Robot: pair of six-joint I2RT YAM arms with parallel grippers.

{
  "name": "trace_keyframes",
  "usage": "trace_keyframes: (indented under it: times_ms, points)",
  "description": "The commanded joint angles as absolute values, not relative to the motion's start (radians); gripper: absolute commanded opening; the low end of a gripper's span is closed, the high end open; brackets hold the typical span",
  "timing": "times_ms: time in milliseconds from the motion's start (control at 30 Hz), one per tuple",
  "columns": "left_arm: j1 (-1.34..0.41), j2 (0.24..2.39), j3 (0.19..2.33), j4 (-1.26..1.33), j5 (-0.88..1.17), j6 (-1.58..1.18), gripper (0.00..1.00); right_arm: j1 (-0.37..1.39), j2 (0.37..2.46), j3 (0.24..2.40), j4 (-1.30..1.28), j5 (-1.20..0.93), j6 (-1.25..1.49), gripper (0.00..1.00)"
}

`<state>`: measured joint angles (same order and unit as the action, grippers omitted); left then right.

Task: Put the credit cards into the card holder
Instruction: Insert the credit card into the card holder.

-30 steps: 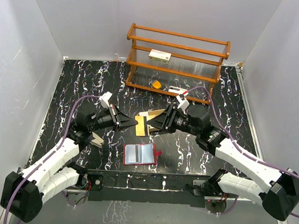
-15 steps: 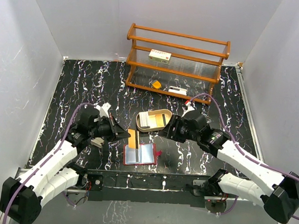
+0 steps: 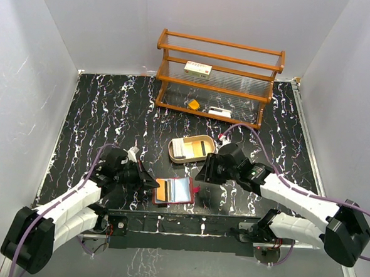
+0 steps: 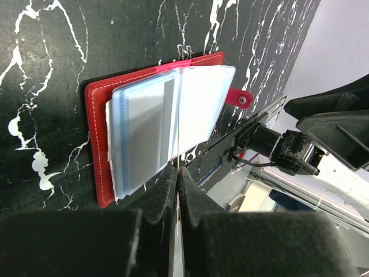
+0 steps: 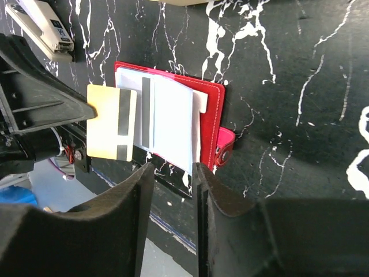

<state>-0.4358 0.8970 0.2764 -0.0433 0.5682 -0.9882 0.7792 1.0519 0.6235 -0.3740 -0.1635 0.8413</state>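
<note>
- Near the front edge of the bench [image 3: 111, 109], the red card holder [image 3: 179, 189] lies open with its clear pockets facing up.
- At its left side, the left fingers [image 4: 177, 183] are pinched on a yellow credit card [image 5: 112, 122]. The card overlaps the holder's left edge, seemingly at a pocket mouth.
- Just beside the holder's right edge, the right fingers [image 3: 200, 175] hover with a narrow gap between them, holding nothing.
- Farther back, an oval wooden tray [image 3: 205, 140] holds more cards [image 3: 179, 149].
</note>
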Motion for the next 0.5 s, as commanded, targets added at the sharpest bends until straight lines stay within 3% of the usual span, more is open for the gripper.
trace_keyframes:
  times_ms: [0,233,467]
  points:
    - [-0.442,0.918,0.253,0.073,0.624,-1.020,0.00,0.823,1.100,0.645,-0.269,-0.145,0.847,0.29]
    - [-0.446,0.983,0.217,0.229,0.664,-1.076,0.00,0.947,1.235,0.700,-0.248,-0.073,0.847,0.27]
    - [-0.463,1.046,0.221,0.280,0.670,-1.062,0.00,0.959,1.334,0.752,-0.248,-0.021,0.815,0.25]
